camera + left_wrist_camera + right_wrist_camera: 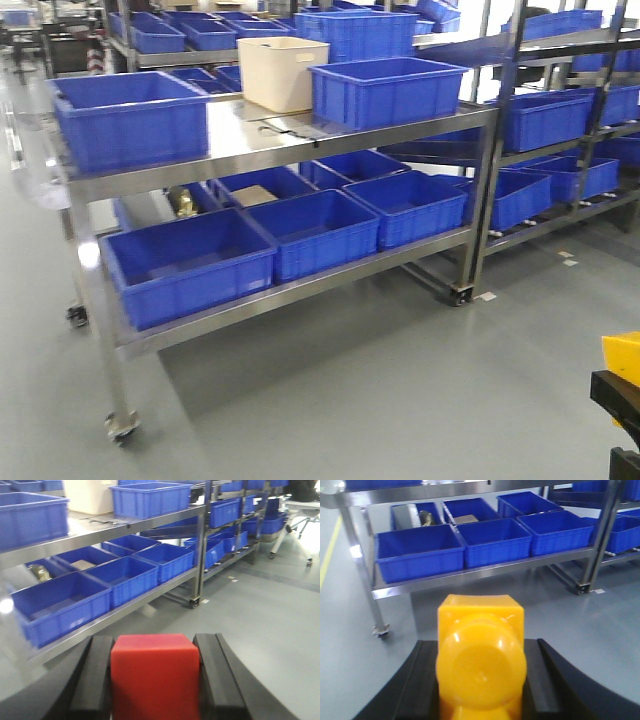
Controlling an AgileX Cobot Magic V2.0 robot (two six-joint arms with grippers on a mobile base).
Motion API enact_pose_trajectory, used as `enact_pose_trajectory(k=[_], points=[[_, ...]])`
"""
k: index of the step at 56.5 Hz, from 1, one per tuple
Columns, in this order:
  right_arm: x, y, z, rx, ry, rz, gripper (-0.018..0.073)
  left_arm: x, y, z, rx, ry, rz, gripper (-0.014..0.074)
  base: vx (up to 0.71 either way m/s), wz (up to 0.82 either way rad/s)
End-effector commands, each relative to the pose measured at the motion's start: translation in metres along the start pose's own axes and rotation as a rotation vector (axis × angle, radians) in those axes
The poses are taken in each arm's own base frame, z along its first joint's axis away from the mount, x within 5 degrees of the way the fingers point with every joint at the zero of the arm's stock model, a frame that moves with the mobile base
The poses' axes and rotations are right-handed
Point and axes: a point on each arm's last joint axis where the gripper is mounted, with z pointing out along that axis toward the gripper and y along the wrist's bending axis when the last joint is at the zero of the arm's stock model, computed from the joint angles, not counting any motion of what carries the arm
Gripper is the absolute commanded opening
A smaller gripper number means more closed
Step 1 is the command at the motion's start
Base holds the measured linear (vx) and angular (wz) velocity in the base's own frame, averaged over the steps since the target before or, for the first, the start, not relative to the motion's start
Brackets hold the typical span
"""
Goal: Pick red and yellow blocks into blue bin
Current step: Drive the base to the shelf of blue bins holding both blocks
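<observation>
Cube [155, 672] in left hand [155, 680], brick [481, 650] in right hand [481, 685], crates [190, 265] on rack [270, 150] shelves ahead.

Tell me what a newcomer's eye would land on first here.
The red block fills the left wrist view, clamped in the left gripper; the yellow brick sits likewise in the right gripper. Beyond them, blue crates line a steel rack, one cream tub on its top shelf.
</observation>
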Motion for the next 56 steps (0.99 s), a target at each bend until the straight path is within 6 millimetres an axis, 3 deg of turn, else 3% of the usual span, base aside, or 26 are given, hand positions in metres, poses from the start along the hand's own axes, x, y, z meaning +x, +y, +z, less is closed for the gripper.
enact_pose_trajectory(k=[1, 56], points=[[-0.0177, -0.0015, -0.0052, 0.017, -0.122, -0.007, -0.001, -0.0142, 0.0012, -0.0025, -0.014, -0.096, -0.018, 0.0002, 0.5, -0.32], [-0.0177, -0.0016, -0.0052, 0.017, -0.122, -0.007, -0.001, -0.0142, 0.0012, -0.0025, -0.014, -0.096, -0.018, 0.0002, 0.52, -0.41]])
